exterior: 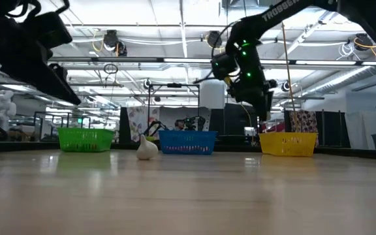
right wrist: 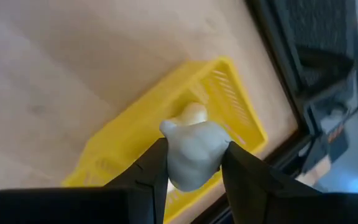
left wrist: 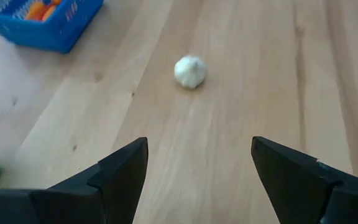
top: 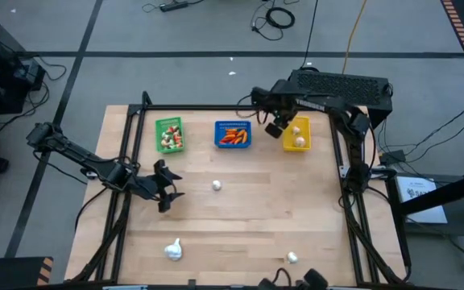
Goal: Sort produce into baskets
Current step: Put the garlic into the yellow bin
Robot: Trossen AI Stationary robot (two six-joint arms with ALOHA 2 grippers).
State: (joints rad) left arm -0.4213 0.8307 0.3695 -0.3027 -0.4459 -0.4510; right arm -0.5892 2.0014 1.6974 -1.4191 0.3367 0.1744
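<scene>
Right gripper (right wrist: 193, 163) raised over the yellow basket (top: 296, 134) at the far right of the table (top: 248, 209), fingers clamped on a white garlic bulb (right wrist: 194, 154). Basket already holds white bulbs.

Left gripper (left wrist: 197, 168) at left-centre of the table, fingers spread wide, holding nothing, pointed at a loose garlic bulb (top: 216, 185) lying mid-table, well apart from it.

Blue basket (top: 233, 134) with red-orange pieces at far centre; green basket (top: 170, 134) with mixed bits to its left. Two more white bulbs (top: 173, 250) near the front edge.
</scene>
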